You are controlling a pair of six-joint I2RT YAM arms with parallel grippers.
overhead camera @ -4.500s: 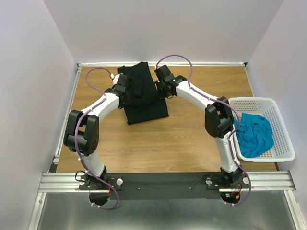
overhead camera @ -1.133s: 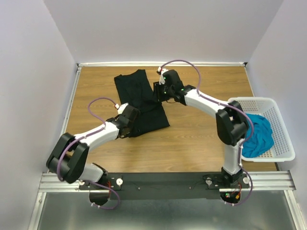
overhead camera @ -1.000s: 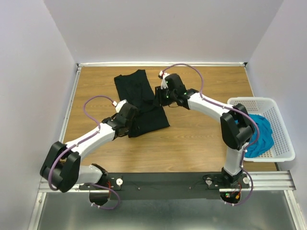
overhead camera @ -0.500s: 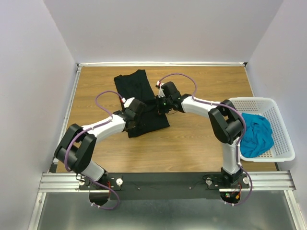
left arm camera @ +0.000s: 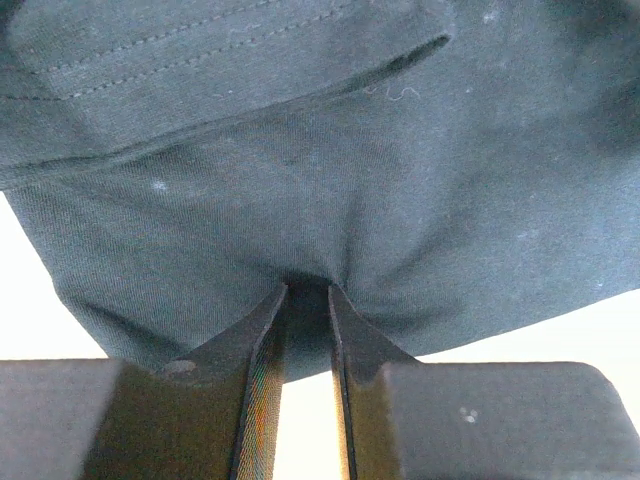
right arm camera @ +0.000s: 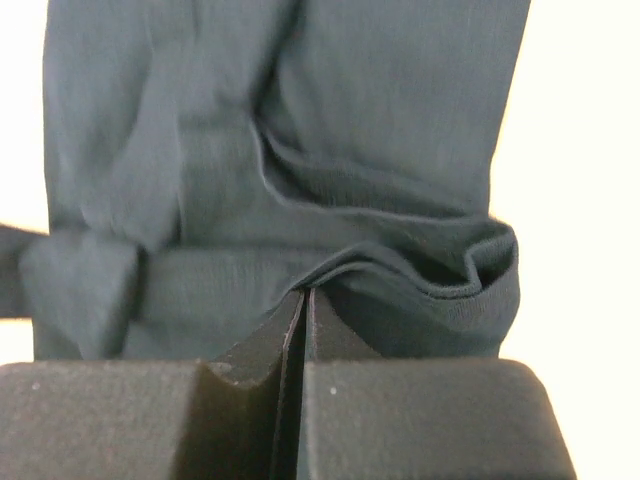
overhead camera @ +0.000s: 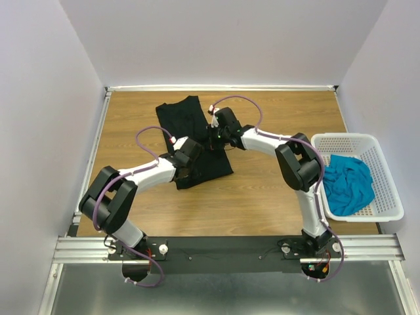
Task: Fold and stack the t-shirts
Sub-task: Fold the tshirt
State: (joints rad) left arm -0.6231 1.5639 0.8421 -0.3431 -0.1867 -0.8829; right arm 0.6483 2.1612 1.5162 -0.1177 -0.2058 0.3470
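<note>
Grip on the black t-shirt from two sides

From where I stand, the black t-shirt lies on the wooden table, towards the far side and a little left of the middle. It is a long, partly folded strip that runs from the far end down towards the arms.

The left gripper reaches in at the near left part of the shirt. Its fingers stand a narrow way apart, clamped on a pinch of the dark cloth that puckers into the gap between them. A stitched hem crosses the cloth just beyond.

The right gripper comes in from the other side, at the shirt's right edge about halfway along its length. Its fingers are pressed almost flat together, and a rolled, bunched fold of the shirt's edge is caught at their tips.

Both arms bend inward over the table, so the two grips sit near each other across the shirt's width.

The teal t-shirt lies crumpled in the white basket at the table's right edge, well apart from both grippers.
</note>
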